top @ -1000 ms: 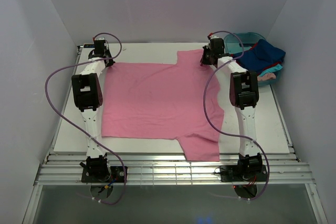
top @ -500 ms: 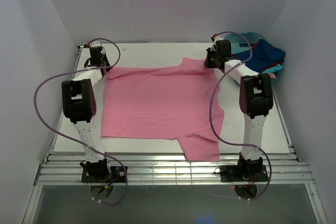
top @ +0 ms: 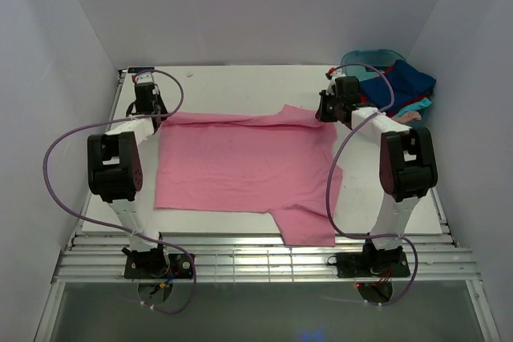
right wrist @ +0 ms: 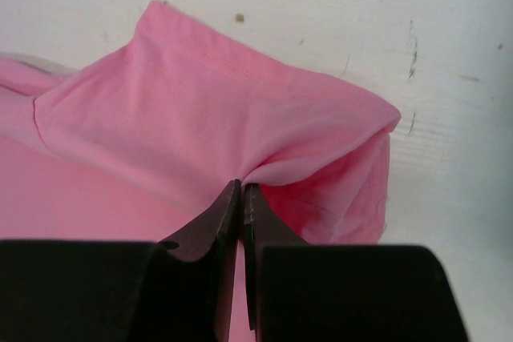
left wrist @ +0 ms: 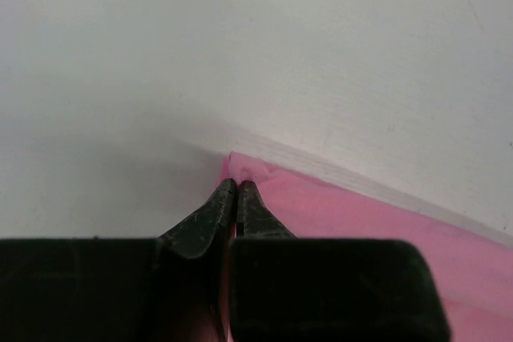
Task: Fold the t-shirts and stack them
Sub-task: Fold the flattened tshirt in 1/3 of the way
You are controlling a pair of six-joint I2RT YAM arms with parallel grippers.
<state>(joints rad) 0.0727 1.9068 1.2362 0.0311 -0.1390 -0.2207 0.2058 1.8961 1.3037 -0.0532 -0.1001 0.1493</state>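
Observation:
A pink t-shirt (top: pixel 240 166) lies spread across the white table, its far edge lifted and pulled toward the near side. My left gripper (top: pixel 150 114) is shut on the shirt's far left corner (left wrist: pixel 240 167). My right gripper (top: pixel 326 111) is shut on the far right part near the sleeve (right wrist: pixel 240 118), which bunches above the fingertips. Other t-shirts, dark blue (top: pixel 405 82), turquoise (top: pixel 410 107) and pale pink (top: pixel 406 117), lie heaped at the back right.
A teal plastic tub (top: pixel 365 60) stands at the back right corner under the heap of shirts. White walls close the table on the left, back and right. Purple cables loop from both arms.
Both grippers have drawn back toward the near side with the shirt's far edge, and that edge now lies farther from the back wall. Both arms have swung outward.

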